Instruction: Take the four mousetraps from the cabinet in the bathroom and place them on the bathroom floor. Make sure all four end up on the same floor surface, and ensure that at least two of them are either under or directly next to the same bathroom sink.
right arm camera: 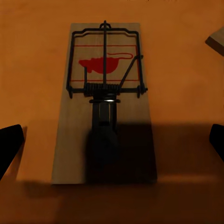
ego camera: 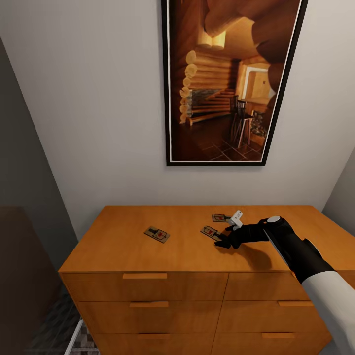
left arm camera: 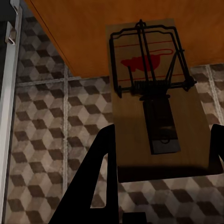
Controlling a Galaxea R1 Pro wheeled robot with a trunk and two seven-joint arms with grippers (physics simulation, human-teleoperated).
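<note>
Flat wooden mousetrap [right arm camera: 103, 107] lies on the orange-brown cabinet top [ego camera: 128, 246], between my right gripper's [ego camera: 223, 239] spread fingers. My left gripper [left arm camera: 158, 154] pinches another mousetrap [left arm camera: 156, 98] above the cube-patterned floor tiles [left arm camera: 46, 135].

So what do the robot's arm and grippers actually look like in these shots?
In the head view the right arm has a white lower section, then a black wrist with a small pale round cap, ending in a black gripper. The wrist views show black, flat, angular fingers. No cables or markings show.
</note>
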